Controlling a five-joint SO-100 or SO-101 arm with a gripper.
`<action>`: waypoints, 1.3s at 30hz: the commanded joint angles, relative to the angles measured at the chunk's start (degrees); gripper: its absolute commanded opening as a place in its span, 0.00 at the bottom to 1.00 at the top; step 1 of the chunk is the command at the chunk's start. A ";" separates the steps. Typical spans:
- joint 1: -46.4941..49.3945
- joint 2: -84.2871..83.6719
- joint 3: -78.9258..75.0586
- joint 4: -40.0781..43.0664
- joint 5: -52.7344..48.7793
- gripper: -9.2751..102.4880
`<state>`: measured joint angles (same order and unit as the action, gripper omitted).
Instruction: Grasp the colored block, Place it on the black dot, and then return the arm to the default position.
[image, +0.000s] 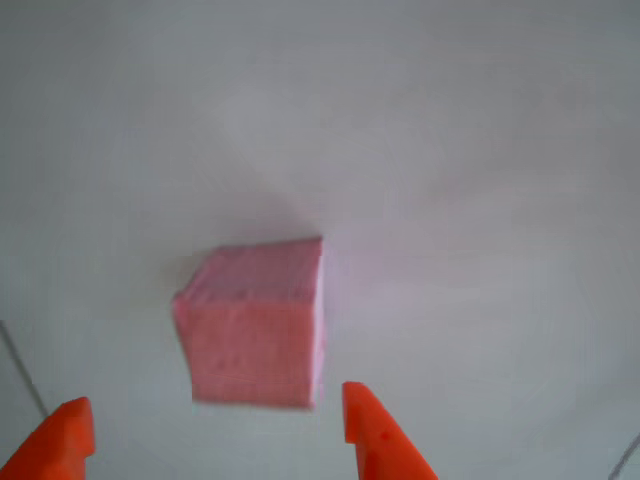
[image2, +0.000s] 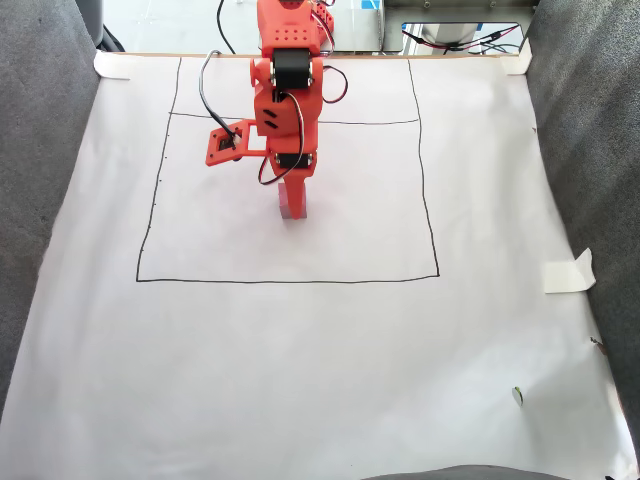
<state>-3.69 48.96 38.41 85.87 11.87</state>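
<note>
Gripper (image: 215, 440) spread wide, fingers apart on either side of the pink block (image: 255, 325) in the other view (not touching it). Fixed view: block (image2: 293, 205) on the white paper (image2: 300, 380), inside the drawn square, under the arm (image2: 285, 90).

This looks like a hobbyist or lab robotics test set-up rather than a home room. In the fixed view a large white paper sheet (image2: 320, 340) covers the bench, fixed down with tape (image2: 568, 272) at 3 o'clock and at the far corners. A hand-drawn black square (image2: 290, 279) with tick marks along its side marks a work zone. An orange printed arm (image2: 285, 90) with loose red and black wires (image2: 215, 85) stands at 12 o'clock, before electronics and cabling (image2: 450, 38).
</note>
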 joint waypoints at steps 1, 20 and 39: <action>0.26 9.58 3.52 0.53 -0.09 0.39; 0.88 72.16 68.91 -20.30 -5.89 0.11; 5.19 123.49 115.31 -32.17 -17.58 0.08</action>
<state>0.35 167.87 149.50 56.25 -4.31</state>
